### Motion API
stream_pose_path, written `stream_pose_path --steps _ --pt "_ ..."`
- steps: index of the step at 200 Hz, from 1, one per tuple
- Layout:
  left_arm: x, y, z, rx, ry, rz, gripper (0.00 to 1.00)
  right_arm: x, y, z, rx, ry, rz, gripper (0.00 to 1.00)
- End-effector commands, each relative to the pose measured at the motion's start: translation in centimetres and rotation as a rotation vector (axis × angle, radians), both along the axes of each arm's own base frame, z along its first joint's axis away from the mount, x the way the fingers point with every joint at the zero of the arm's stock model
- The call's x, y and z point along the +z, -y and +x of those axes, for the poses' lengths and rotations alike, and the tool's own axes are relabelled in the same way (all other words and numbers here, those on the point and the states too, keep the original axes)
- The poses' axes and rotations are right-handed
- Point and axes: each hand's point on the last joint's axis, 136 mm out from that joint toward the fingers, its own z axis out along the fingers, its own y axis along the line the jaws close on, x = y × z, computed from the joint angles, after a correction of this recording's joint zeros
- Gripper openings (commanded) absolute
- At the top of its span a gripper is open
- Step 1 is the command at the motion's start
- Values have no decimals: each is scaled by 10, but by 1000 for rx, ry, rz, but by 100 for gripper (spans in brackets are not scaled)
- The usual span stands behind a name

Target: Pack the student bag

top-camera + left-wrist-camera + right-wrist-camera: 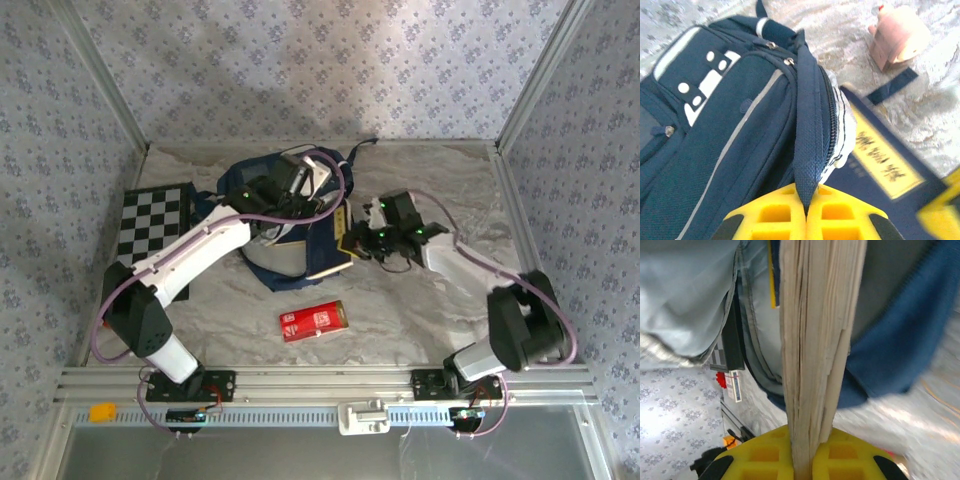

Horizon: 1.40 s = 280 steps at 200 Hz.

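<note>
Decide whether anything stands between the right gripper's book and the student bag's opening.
Nothing visible does. The book in the right gripper sits between grey lining and blue fabric of the student bag; the left gripper pinches its opening's rim.

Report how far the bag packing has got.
Done: student bag open, left gripper shut on its rim. In hand: right gripper clamps the book, pages edge-on at the opening. Left: red box and chessboard lie on the table.

The top view looks down from above and behind the arm bases over the whole desk (pixel 420 300), while each wrist view peers along its own yellow fingers (pixel 775 215), very close to the student bag (pixel 740 140) that all three share.
</note>
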Motion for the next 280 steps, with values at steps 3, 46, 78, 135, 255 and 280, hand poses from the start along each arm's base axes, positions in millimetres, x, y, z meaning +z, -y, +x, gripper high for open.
stream_pose_path --steps 3,46,78,135,255,280 --pt "75 1 10 39 154 -153 0 23 -32 42 -55 115 68 0" --pt "91 1 15 63 178 -184 0 -5 -74 99 -44 137 66 3" --pt "96 -7 23 114 170 -207 0 -29 -67 108 -56 121 17 31" --pt "90 -6 22 98 148 -211 0 -52 -15 45 -33 119 -301 53" --pt "63 -1 21 104 57 -217 0 -34 -50 63 37 275 -328 12" --pt "49 -7 16 128 1 -214 4 -24 -28 31 56 283 -360 19"
